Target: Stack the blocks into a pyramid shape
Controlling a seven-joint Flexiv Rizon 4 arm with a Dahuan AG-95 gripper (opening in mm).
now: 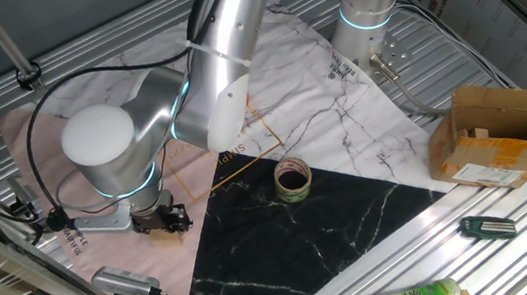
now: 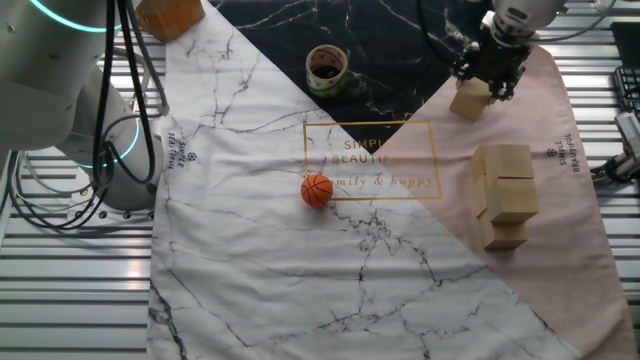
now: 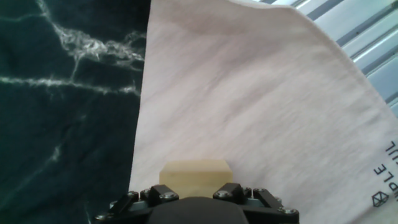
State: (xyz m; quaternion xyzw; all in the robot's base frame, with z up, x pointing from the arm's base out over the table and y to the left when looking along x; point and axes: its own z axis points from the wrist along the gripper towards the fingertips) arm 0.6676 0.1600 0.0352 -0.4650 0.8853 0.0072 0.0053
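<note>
1. We see the gripper low over the pink part of the cloth, near the edge of the black marble area.
2. Its fingers are clamped on one block; in the hand view this block sits between the fingers, directly against the black gripper body.
3. The other blocks stand grouped together on the pink cloth, well apart from the gripper.
4. An orange ball lies near the printed gold frame, and a tape roll stands on the black area.
</note>
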